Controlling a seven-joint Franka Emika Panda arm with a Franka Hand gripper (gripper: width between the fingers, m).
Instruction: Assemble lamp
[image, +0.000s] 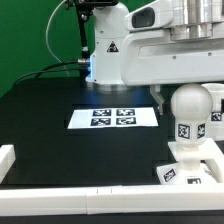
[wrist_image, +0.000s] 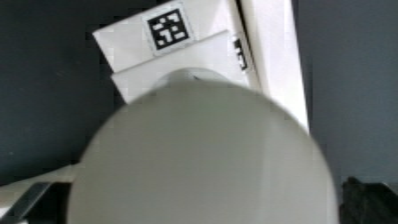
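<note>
The lamp's bulb (image: 190, 107) stands upright with its round head up on the flat square base (image: 186, 170), at the exterior view's right front corner. Both carry black-and-white tags. My gripper (image: 188, 92) is right over the bulb, open wide, with one finger on each side of the round head and nothing gripped. In the wrist view the bulb head (wrist_image: 210, 150) fills the middle, the tagged base (wrist_image: 164, 42) lies beyond it, and my dark fingertips (wrist_image: 25, 200) show only at the picture's corners. The shade shows at the exterior view's right edge, behind the bulb.
The marker board (image: 112, 117) lies flat in the middle of the black table. A low white wall (image: 90, 196) runs along the front and the exterior view's left edge; another stretch (wrist_image: 276, 60) passes beside the base. The white robot body (image: 108, 45) stands at the back.
</note>
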